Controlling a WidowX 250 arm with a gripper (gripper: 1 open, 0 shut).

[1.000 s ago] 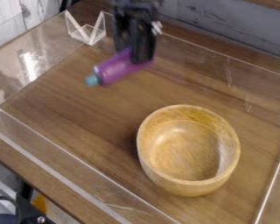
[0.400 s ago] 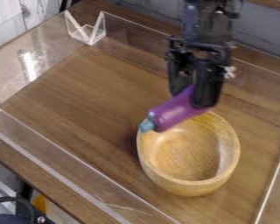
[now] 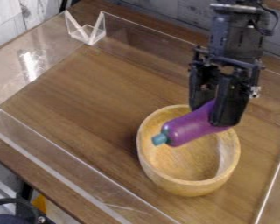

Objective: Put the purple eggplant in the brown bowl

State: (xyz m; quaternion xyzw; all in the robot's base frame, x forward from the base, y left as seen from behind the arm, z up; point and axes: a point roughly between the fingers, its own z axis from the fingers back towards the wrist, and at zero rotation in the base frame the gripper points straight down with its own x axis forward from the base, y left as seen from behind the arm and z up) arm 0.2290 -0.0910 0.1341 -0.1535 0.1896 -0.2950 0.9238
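Observation:
My gripper point(image 3: 220, 103) hangs over the brown bowl point(image 3: 156, 163), shut on the purple eggplant point(image 3: 189, 124). The eggplant is held by its right end and slants down to the left, its teal stem cap point(image 3: 161, 138) lowest, just above the bowl's hollow near the left inner wall. The bowl is a wide light-brown wooden one sitting on the wooden table, right of centre toward the front. The black fingers point(image 3: 233, 98) point steeply down and cover the eggplant's upper end.
A clear plastic wall point(image 3: 60, 166) runs around the wooden table top. A small clear stand point(image 3: 84, 26) sits at the back left corner. Bare wood lies to the left of the bowl.
The gripper carried the eggplant from the back left of the table to the right and nearer, and it now hangs over the bowl.

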